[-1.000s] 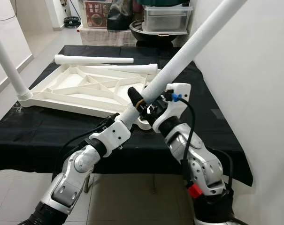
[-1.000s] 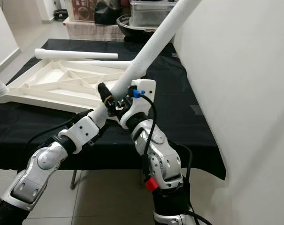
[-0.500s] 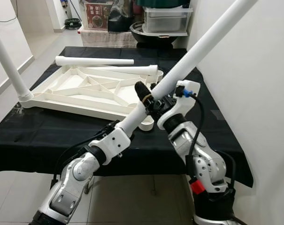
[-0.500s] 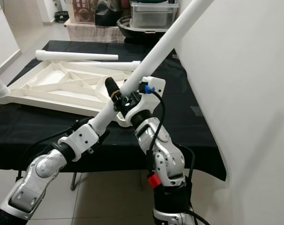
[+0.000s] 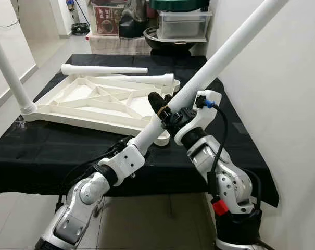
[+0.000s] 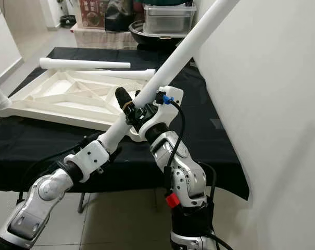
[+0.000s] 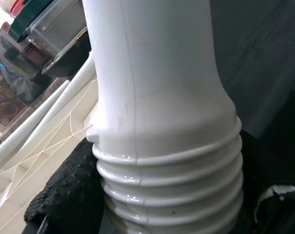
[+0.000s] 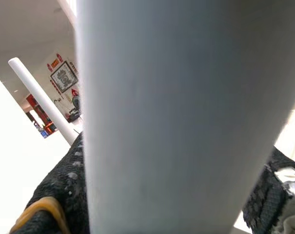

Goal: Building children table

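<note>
We are clamping the table leg with both grippers, left and right; next, aligning its threaded end with the tabletop corner socket at twelve o'clock.

Tabletop on cloth-covered table; two loose legs behind.

A home: tiled floor, stacked storage bin and wok behind.

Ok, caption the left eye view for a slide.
Both grippers hold a white table leg slanted above the upturned tabletop.
</note>
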Controlling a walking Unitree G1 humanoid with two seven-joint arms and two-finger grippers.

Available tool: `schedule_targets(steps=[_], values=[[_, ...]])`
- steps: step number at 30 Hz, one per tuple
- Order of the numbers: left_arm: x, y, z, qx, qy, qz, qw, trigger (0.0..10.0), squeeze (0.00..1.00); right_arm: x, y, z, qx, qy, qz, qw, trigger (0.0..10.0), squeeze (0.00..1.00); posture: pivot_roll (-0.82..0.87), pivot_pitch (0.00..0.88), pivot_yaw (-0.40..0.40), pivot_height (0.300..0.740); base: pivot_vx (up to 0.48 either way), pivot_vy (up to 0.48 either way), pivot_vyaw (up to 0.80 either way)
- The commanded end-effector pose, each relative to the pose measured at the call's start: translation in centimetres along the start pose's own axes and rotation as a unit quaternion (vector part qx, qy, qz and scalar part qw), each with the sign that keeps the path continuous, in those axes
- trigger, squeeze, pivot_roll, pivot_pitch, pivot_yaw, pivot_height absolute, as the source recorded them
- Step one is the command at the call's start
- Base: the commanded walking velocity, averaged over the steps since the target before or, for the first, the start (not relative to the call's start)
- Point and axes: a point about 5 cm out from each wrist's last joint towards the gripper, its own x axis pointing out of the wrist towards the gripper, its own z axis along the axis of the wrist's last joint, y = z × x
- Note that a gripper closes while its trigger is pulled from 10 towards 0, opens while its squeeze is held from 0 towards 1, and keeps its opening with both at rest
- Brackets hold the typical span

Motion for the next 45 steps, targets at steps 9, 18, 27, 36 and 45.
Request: schedule_targets(steps=[9, 18, 27, 36, 45], values=[[-0.13, -0.72, 0.44, 0.008, -0.012, -0.022, 1.0, 10.0, 0.0, 0.62, 1.06, 0.1, 0.019, 0.0, 0.022, 1.0, 0.0, 0.0, 0.06, 0.088, -0.029, 0.74, 0.0, 0.0, 0.0], [-0.16, -0.16, 0.27, 0.019, -0.01, -0.017, 1.0, 10.0, 0.0, 0.48, 1.24, -0.07, 0.027, 0.004, 0.029, 0.999, 0.0, 0.0, 0.06, 0.09, -0.023, 0.74, 0.0, 0.0, 0.0], [-0.14, 0.13, 0.21, -0.015, -0.005, -0.009, 1.0, 10.0, 0.0, 0.22, 1.26, -0.28, 0.029, 0.006, 0.027, 0.999, 0.0, 0.0, 0.06, 0.089, -0.025, 0.74, 0.0, 0.0, 0.0], [-0.4, -0.5, 0.61, -0.06, -0.013, -0.05, 0.997, 10.0, 0.0, 0.3, 1.11, 0.07, 0.028, 0.002, 0.06, 0.998, 10.0, 0.0, 0.06, 0.088, -0.025, 0.74, 0.0, 0.0, 0.0], [-0.76, 0.03, 0.36, -0.059, -0.012, -0.054, 0.997, 10.0, 0.0, 0.06, 0.8, -0.37, 0.018, 0.017, 0.093, 0.995, 10.0, 0.0, 0.07, 0.091, -0.026, 0.74, 0.0, 0.0, 0.0]])
